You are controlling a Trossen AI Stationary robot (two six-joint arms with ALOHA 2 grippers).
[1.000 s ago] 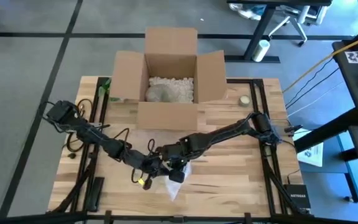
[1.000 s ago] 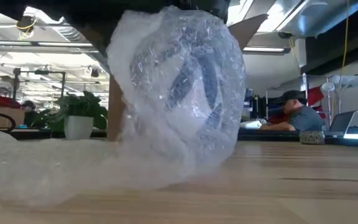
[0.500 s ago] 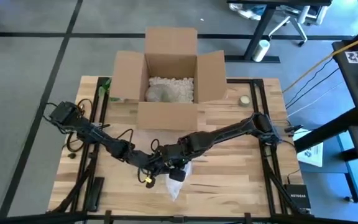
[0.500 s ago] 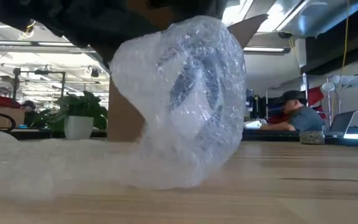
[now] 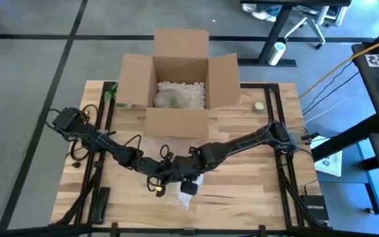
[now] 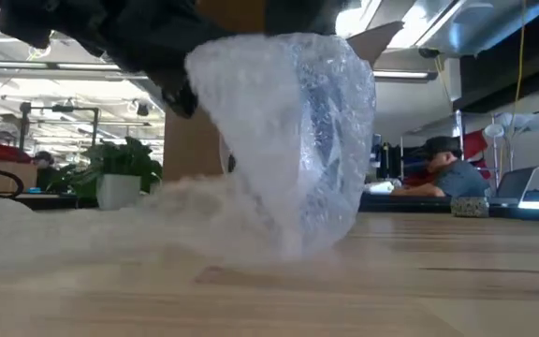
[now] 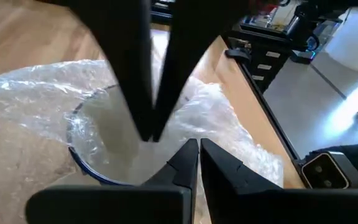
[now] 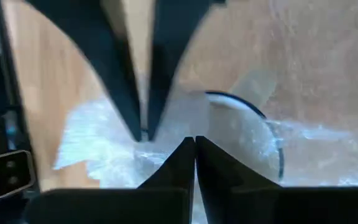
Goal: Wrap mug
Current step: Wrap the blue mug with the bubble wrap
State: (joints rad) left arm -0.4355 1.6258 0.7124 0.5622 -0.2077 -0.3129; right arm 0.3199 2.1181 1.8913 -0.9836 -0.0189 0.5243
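Mug (image 6: 321, 140), swathed in bubble wrap (image 6: 251, 225), is sitting near the table's (image 5: 242, 191) front edge, centre; left gripper (image 5: 165, 179) and right gripper (image 5: 188, 176) are meeting over it, each pressed together and pinching wrap; cardboard box (image 5: 180, 85) is waiting at the rear edge; risk: thin film is likely slipping free, letting the wrap spring open.

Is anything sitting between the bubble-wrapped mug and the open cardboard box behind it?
Yes. A flat stretch of bubble wrap lies between the bubble-wrapped mug and the cardboard box. Both the left gripper and right gripper are at the bundle.
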